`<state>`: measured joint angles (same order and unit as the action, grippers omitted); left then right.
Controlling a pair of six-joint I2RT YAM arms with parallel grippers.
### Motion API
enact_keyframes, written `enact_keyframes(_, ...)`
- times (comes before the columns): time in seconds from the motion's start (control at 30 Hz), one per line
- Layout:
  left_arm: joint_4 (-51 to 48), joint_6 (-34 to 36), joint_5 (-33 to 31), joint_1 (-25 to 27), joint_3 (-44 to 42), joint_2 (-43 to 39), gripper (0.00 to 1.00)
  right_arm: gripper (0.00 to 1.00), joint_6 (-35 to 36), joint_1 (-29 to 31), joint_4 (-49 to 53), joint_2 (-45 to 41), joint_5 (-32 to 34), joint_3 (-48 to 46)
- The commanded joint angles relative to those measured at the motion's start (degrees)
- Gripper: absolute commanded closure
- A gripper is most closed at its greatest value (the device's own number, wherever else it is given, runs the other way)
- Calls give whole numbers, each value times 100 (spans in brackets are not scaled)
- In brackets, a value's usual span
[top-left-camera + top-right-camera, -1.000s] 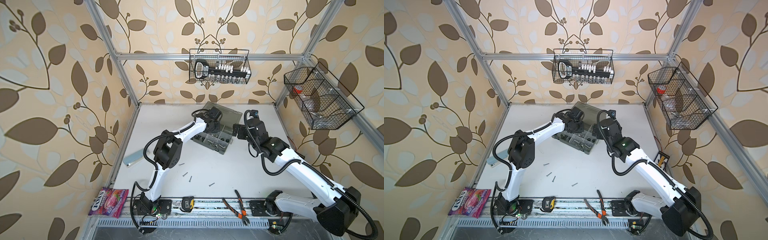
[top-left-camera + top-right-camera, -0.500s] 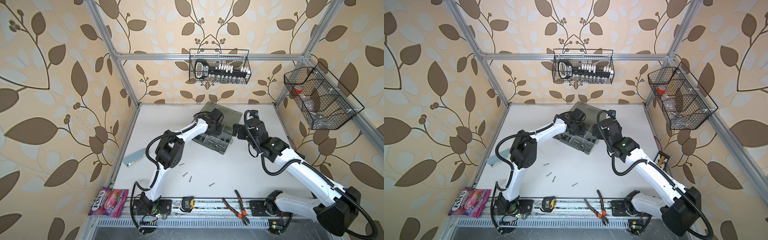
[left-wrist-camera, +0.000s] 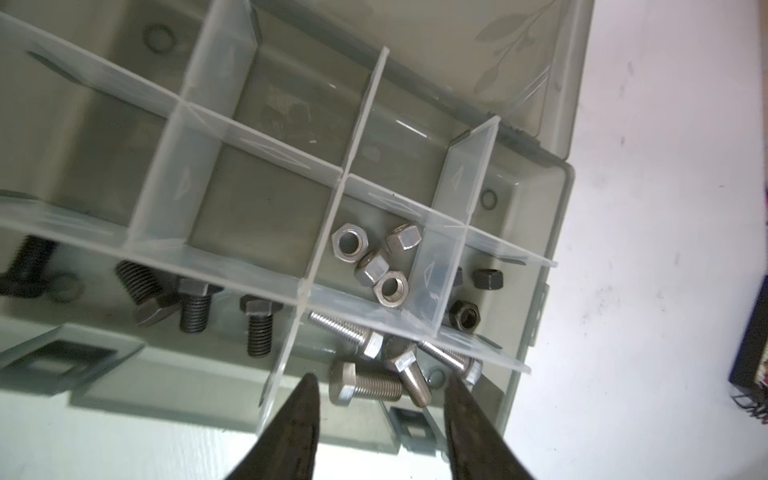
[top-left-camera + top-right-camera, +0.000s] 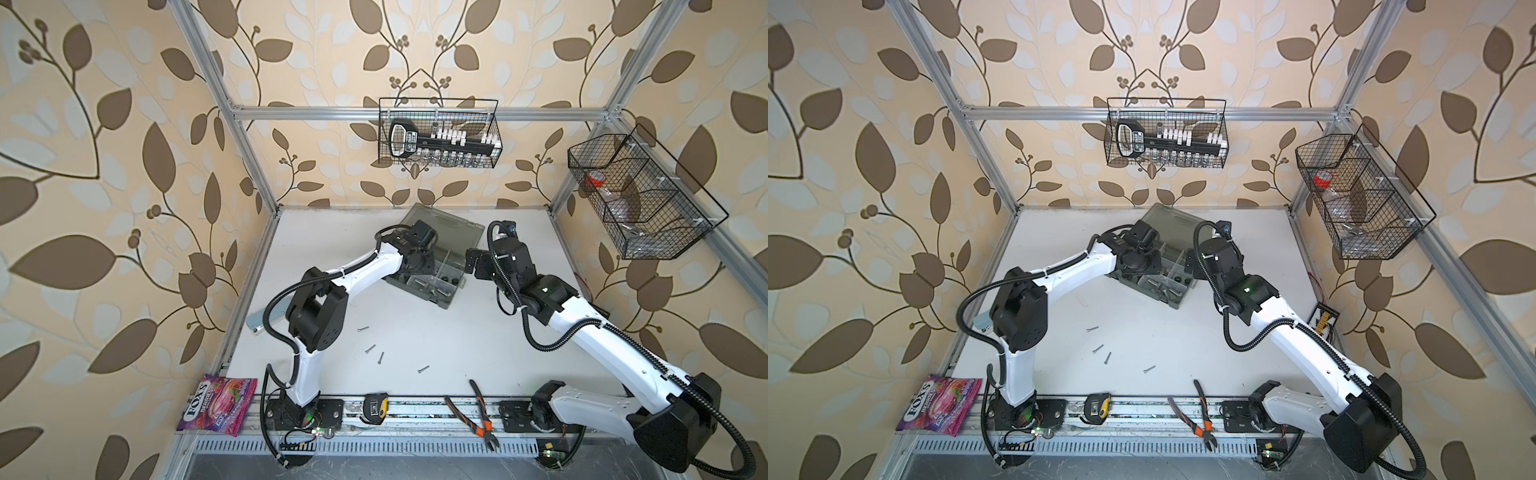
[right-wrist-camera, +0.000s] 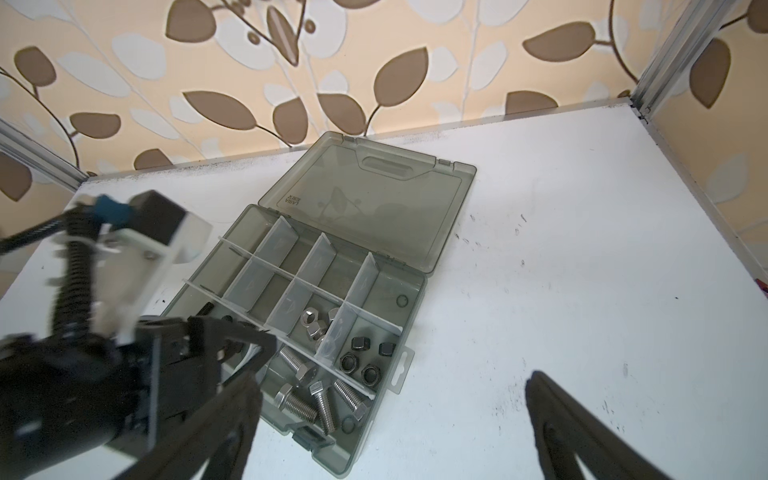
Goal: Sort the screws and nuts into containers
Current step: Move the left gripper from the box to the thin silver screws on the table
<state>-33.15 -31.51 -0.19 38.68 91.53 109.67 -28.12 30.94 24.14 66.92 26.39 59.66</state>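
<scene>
The left end effector (image 3: pixel 380 378) hangs partly open and empty over the silver bolts (image 3: pixel 368 390) in the box (image 3: pixel 557 232). It should lift straight up, clear of the dividers (image 3: pixel 328 232). The right end effector (image 5: pixel 392 380) gapes wide and empty beside the box. Four thin screws (image 4: pixel 381 357) lie loose on the table (image 4: pixel 457 340). Each wants a low approach and a pinch across the shaft.

Table (image 4: pixel 478 324): white and flat, with dark scuff marks toward the back.
Box (image 4: pixel 451 227): open, at rear centre, set askew, with its lid laid flat toward the back wall.
Screws (image 4: pixel 381 357): four thin ones, loose on the bare surface in front of the box and well apart from it.
Plate (image 4: pixel 259 322): grey and flat, at the left edge, partly hidden.
Pliers (image 4: pixel 483 427): at the front edge, with the handle tips reaching onto the white surface.
Case (image 4: pixel 1325 320): dark, at the right edge; contents unclear.
</scene>
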Motion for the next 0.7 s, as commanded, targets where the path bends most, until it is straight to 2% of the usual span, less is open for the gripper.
enact_keyframes(0.0, 180, 210, -567, 34, -596, -905, 46, 0, -31, -17, 84, -89, 135, -125)
enact_keyframes(0.2, -184, 685, -1413, -68, -2140, -1699, 36, 0, 25, -11, 75, -146, 241, -156)
enact_keyframes(0.33, -560, 909, -1649, -70, -2893, -2052, 34, 1, 35, -11, 75, -103, 268, -155)
enact_keyframes(0.43, -789, 1014, -1688, -66, -3342, -2278, 24, 0, 28, -11, 76, -82, 262, -160)
enact_keyframes(0.57, -1024, 883, -1648, -65, -3684, -2478, 25, 0, 40, -17, 73, -56, 269, -140)
enact_keyframes(0.67, -1069, 754, -1614, -62, -3879, -2534, 32, 0, 52, -16, 82, -34, 272, -121)
